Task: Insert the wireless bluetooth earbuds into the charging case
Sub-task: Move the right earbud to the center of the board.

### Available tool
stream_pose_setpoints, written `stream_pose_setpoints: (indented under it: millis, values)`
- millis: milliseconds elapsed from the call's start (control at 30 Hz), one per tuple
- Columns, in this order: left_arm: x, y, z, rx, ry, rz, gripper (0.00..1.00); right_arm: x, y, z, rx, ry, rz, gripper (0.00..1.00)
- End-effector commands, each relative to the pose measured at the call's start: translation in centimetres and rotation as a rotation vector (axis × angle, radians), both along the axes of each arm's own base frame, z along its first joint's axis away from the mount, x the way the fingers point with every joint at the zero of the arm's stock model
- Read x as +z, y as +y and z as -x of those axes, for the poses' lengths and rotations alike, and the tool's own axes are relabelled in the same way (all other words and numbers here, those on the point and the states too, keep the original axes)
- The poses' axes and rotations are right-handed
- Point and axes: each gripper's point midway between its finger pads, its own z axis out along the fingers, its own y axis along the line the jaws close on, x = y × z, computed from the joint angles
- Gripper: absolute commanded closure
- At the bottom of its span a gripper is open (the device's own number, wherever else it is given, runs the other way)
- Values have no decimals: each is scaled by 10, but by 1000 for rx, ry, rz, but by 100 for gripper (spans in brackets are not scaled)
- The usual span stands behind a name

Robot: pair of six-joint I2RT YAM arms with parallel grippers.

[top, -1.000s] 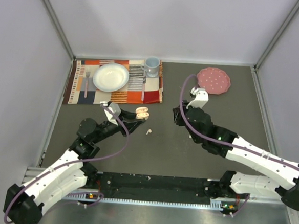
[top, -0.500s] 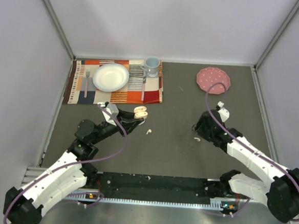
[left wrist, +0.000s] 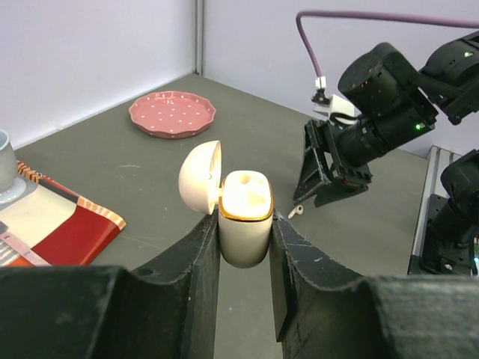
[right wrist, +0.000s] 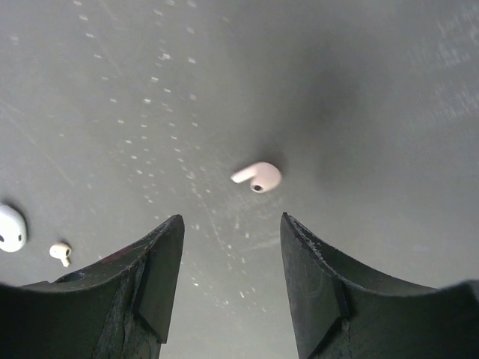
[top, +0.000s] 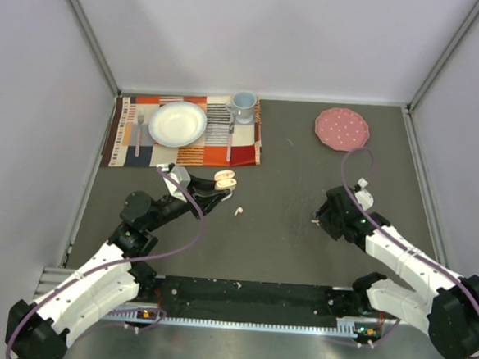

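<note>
1. My left hand (left wrist: 244,228) is clenched on the charging case (left wrist: 246,213). It holds the case upright with the lid (left wrist: 200,176) hinged open. I see no earbud seated inside, so I judge that nothing is inserted yet.
2. The first earbud (top: 239,211) lies loose on the bench (top: 275,256), near the case on its right, and nothing touches it.
3. The second earbud (right wrist: 258,176) lies on the bench just ahead of my right hand (right wrist: 232,223). That hand is released, its jaws apart, grasping nothing and touching nothing.
4. What is left, as I reckon it, is to pick up each earbud and seat it in the open case.
</note>
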Motion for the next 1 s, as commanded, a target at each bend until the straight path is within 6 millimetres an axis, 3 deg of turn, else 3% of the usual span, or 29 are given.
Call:
stream_pose_setpoints:
  millis: [0,167,600,967]
  values:
    - [17,2,-3,16,-58,21,100,-8,-2,6,-134,37,-92,46]
    - [16,2,-4,20,-55,20,100,-8,-11,3,-186,10,-71,47]
    - [15,3,-5,29,-55,16,100,-15,-20,8,-205,14,-40,70]
    - [15,3,-6,32,-54,17,100,-19,-30,2,-201,32,24,74]
